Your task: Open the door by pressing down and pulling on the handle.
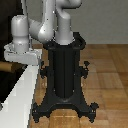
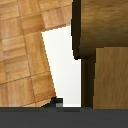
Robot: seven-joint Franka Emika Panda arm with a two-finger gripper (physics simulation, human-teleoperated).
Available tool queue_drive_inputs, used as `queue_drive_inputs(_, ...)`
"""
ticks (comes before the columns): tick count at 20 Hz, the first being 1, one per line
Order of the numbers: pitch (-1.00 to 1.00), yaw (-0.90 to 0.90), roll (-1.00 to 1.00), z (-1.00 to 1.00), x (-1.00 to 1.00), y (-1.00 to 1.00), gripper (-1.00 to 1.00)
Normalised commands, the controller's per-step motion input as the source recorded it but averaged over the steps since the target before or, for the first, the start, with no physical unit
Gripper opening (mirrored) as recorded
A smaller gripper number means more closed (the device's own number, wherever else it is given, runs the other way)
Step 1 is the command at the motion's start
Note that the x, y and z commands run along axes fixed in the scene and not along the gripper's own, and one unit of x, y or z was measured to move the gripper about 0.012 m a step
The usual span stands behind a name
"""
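Tan handle [image 2: 102,30] close under wrist, white-edged door [image 1: 22,92], jaws' state unclear

Floor [image 1: 107,65]: wood parquet, small square blocks, warm brown, faint sheen; grain shows in wrist view.
Door [image 1: 7,82]: face v. dark, matt; frame edge [image 1: 20,100] plain white, smooth, no texture.
Handle [image 2: 102,30]: wood-look, tan-brown w/ streaky grain, smooth, rounded end; dark shading along underside.
Pedestal [image 1: 64,75]: black, metal-like, satin finish w/ soft highlights on ribs and feet.
Arm [image 1: 47,25]: lt. grey-white shells, smooth, plastic-look, slight gloss.
Tool [image 1: 20,54]: pale grey, smooth, matt to satin; body only partly seen.
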Motion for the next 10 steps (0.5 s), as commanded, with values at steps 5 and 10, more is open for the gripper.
queue_drive_inputs(5,-0.09,0.00,0.00,-0.20,0.00,0.00,-1.00)
queue_drive_inputs(10,-0.06,0.00,0.00,-0.40,0.00,0.00,-1.00)
